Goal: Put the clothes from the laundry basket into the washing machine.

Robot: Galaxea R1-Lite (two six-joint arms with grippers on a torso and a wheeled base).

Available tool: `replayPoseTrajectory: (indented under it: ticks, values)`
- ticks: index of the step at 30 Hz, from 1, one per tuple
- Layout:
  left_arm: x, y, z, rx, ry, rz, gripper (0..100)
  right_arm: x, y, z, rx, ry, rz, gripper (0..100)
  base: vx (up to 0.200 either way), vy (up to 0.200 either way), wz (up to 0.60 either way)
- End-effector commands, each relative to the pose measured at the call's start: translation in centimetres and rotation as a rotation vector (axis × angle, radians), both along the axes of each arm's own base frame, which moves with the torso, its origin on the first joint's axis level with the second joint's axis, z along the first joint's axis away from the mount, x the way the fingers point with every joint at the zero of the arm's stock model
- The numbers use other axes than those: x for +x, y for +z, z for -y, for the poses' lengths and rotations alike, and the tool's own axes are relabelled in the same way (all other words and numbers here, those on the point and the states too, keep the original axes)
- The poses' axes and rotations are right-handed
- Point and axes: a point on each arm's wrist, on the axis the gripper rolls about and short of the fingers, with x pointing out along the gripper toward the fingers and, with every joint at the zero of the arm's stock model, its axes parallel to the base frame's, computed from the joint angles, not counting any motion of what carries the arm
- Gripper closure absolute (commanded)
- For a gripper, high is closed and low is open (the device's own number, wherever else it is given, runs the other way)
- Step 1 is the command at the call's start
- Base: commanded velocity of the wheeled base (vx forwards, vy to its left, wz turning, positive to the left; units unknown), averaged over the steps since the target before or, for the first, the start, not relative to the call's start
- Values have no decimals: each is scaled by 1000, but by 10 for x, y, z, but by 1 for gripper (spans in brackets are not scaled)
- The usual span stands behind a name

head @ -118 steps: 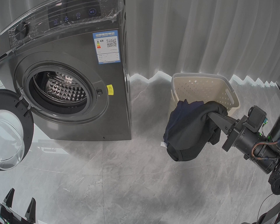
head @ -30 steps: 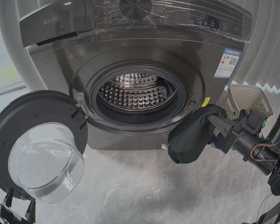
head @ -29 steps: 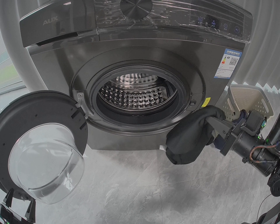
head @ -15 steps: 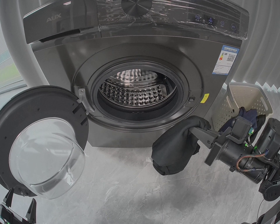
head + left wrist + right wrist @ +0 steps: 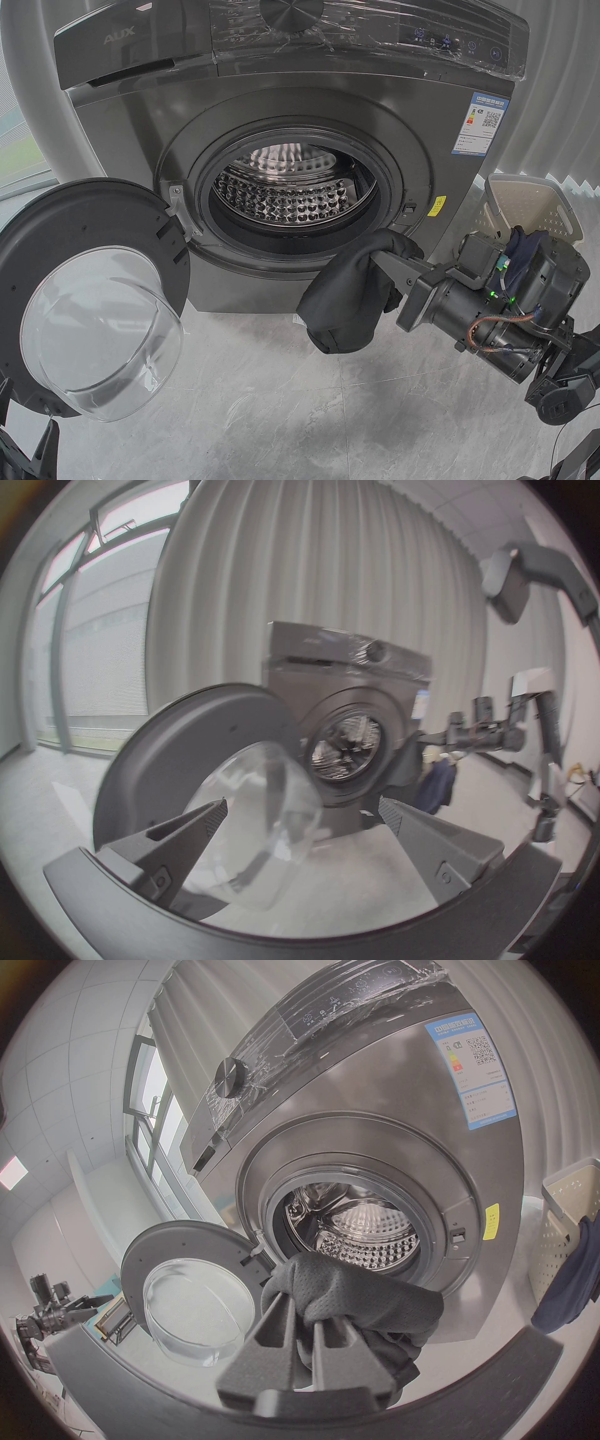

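**Desk:** Report the jaws.

**Operator:** My right gripper has its jaws closed tight on a bunched fold of the black garment. The rest of the cloth hangs loose below the fingers. It hangs just in front of the lower right rim of the drum opening on the washing machine, and is not yet inside.

**Desk:** What does this step require?

**Operator:** In my judgement, I should lift first so the hanging bulk clears the rim. Then I should push well into the drum before I release. If I let go at the lip, the cloth could slump back out onto the floor. The door stands swung wide to the left, well apart from my line in.

**Desk:** Arm pose?

**Operator:** The right arm comes in from the right with the wrist roughly level. Its fingers point left and slightly down toward the opening. The left gripper sits low on the left by the open door, jaws spread wide and empty.

**Desk:** Remaining load?

**Operator:** The laundry basket stands beside the machine's right flank. A navy garment is draped over its rim.
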Motion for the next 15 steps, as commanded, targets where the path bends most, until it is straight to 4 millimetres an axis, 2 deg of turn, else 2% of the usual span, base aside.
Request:
replayPoseTrajectory:
  ticks: [1, 5, 6, 7, 8, 9, 11, 15]
  values:
    - [19, 25, 4, -25, -234, -131, 0, 8, 7, -23, 66, 32, 27, 100, 0, 0, 0]
    - [46, 44, 8, -26, -368, -239, 0, 8, 9, -27, 74, 54, 36, 100, 0, 0, 0]
    - [47, 45, 8, -24, -372, -240, 0, 8, 10, -28, 75, 54, 37, 100, 0, 0, 0]
    - [63, 50, 10, -17, -442, -281, 0, 8, 12, -29, 81, 70, 46, 100, 0, 0, 0]
    - [65, 50, 11, -17, -447, -284, 0, 8, 12, -30, 80, 73, 47, 100, 0, 0, 0]
    - [79, 50, 13, -12, -506, -321, 0, 6, 15, -31, 86, 98, 54, 100, 0, 0, 0]
    - [94, 50, 18, -2, -572, -358, 0, 5, 16, -31, 97, 118, 52, 100, 0, 0, 0]
    - [111, 52, 31, 5, -692, -390, 0, 1, 15, -35, 121, 140, 36, 100, 0, 0, 0]
